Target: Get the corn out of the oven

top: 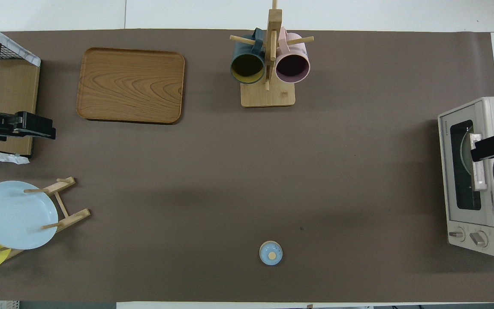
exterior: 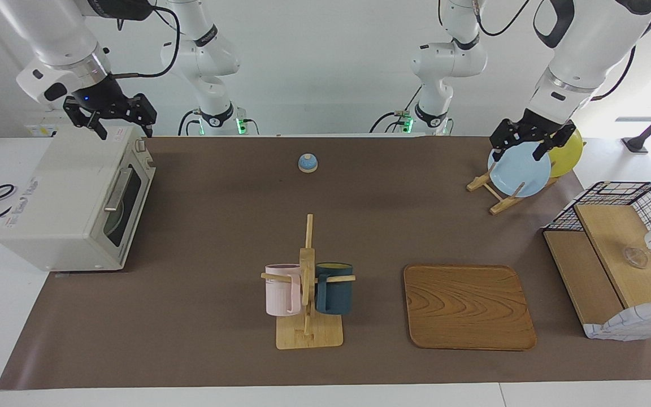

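Observation:
The off-white oven [exterior: 60,209] stands at the right arm's end of the table, its dark glass door [top: 461,184] shut and its bar handle [exterior: 117,190] facing the table's middle. The corn is hidden; through the glass only a pale round shape shows. My right gripper [exterior: 124,131] hangs open high above the oven's door side, holding nothing, and shows over the oven [top: 491,146] in the overhead view. My left gripper [exterior: 520,151] waits open and empty above the table near the plate rack, and its dark tip [top: 37,126] shows in the overhead view too.
A wooden rack with a light blue plate [exterior: 519,168] and a yellow plate [exterior: 567,152] stands at the left arm's end of the table. A wire-and-wood basket [exterior: 613,265], a wooden tray [exterior: 467,305], a mug tree [exterior: 307,282] with pink and dark blue mugs, and a small blue knob [exterior: 307,163] are also on the brown mat.

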Controlling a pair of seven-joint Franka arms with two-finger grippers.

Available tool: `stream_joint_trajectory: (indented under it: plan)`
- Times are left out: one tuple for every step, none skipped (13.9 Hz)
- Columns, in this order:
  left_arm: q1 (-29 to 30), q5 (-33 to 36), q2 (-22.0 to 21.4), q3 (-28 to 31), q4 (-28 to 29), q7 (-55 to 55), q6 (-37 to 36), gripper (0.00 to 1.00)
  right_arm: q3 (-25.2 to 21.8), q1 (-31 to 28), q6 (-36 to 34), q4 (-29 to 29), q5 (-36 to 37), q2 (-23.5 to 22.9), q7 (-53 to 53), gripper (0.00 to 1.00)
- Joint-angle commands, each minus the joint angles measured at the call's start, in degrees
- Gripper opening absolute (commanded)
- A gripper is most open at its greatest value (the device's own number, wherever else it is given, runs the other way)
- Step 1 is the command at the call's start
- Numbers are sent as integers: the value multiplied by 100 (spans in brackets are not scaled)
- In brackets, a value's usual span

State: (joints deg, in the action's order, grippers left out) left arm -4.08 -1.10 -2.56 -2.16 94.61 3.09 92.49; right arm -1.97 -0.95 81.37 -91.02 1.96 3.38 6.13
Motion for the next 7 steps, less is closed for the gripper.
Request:
stream_joint_trajectory:
  plan:
    - [56,119,-87,-39,49,-19,-3,100,65,-81,90,-30,-46,14,-155,100]
    - [56,119,-87,-39,49,-19,-3,100,65,-81,55,-30,-46,14,-234,100]
    - [56,119,-87,-39,58,-19,-3,100,65,-72,28,-30,-46,23,-304,100]
    - [56,119,-87,-39,49,-19,-3,100,65,-72,19,-30,-55,14,-401,100]
    - [56,119,-87,-39,49,-19,-3,100,65,-72,19,-30,-55,14,-541,100]
    - [56,119,-87,-39,58,-19,-3,100,65,-72,19,-22,-73,14,-621,100]
    - [56,119,-87,-39,49,-19,-3,100,65,-81,11,-4,-90,5,-621,100]
